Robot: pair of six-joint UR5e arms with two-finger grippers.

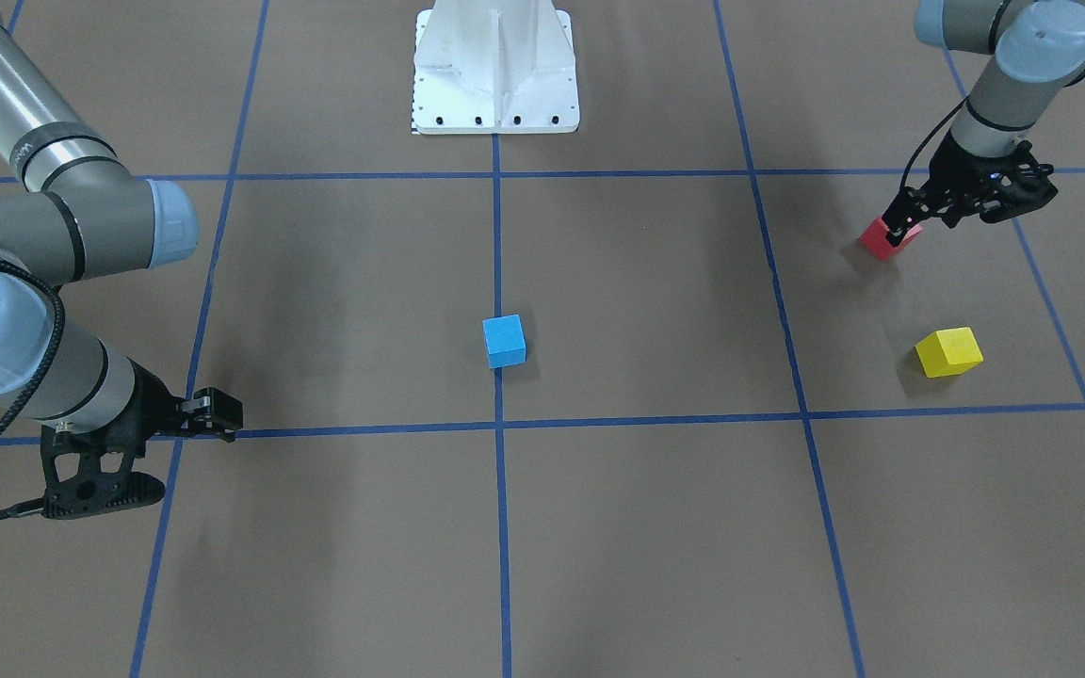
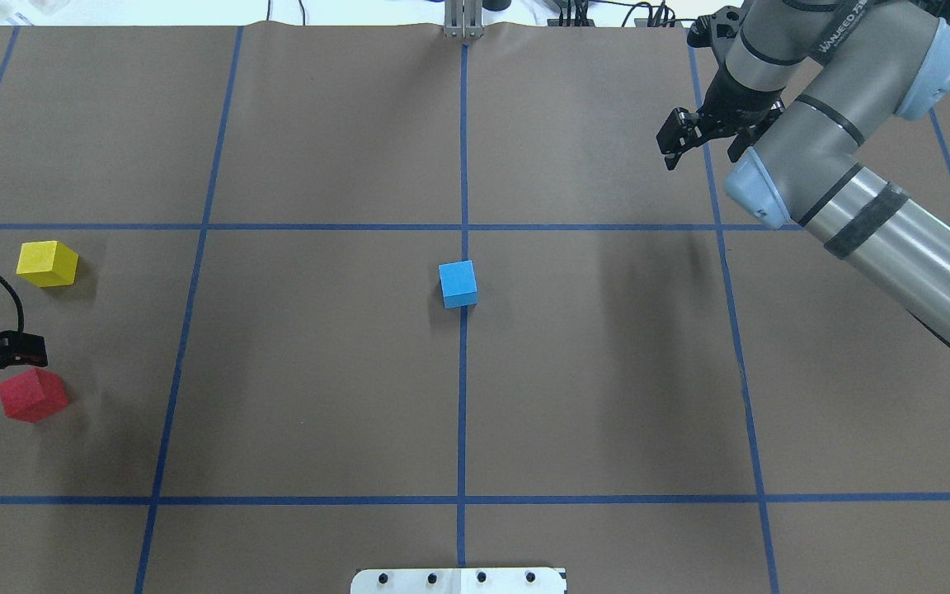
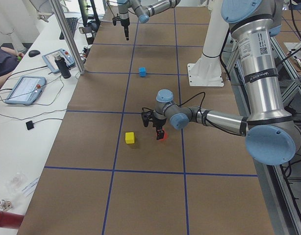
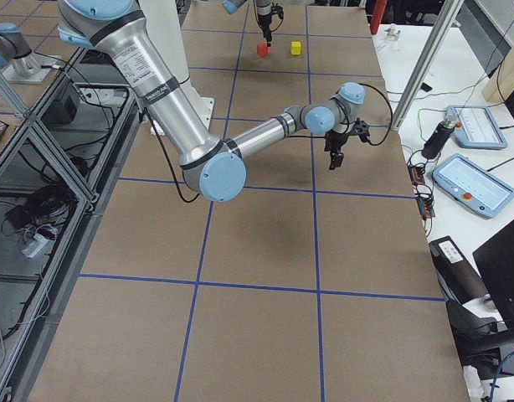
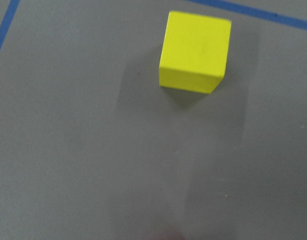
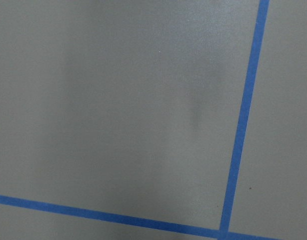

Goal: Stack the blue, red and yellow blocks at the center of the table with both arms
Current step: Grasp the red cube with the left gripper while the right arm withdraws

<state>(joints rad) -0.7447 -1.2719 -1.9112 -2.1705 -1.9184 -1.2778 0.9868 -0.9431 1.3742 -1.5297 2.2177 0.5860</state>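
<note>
Although the blue block (image 2: 458,283) already sits at the centre of the table (image 2: 318,396), on the middle tape line, nothing is stacked on it, so we judge the task to be in its early part. That block looks like a ready base; the other two have yet to be brought over.

Far out on the robot's left side lies the red block (image 2: 32,394). The yellow block (image 2: 47,263) is near it, a little farther from the robot's base, and the two do not touch. Both rest flat on the table, well apart from the blue one.

The left gripper (image 1: 910,218) hangs low right at the red block, its tips over the block's upper edge. From these angles we cannot tell whether its jaws are spread or pinching, and the block does not seem to be lifted.

The right gripper (image 2: 702,144) is well apart on the right, toward the far edge, over bare table. Its jaws look spread and hold nothing.

What is left, as we read it: grasp the red block, carry it to the centre and set it on the blue, then do the same with the yellow.
</note>
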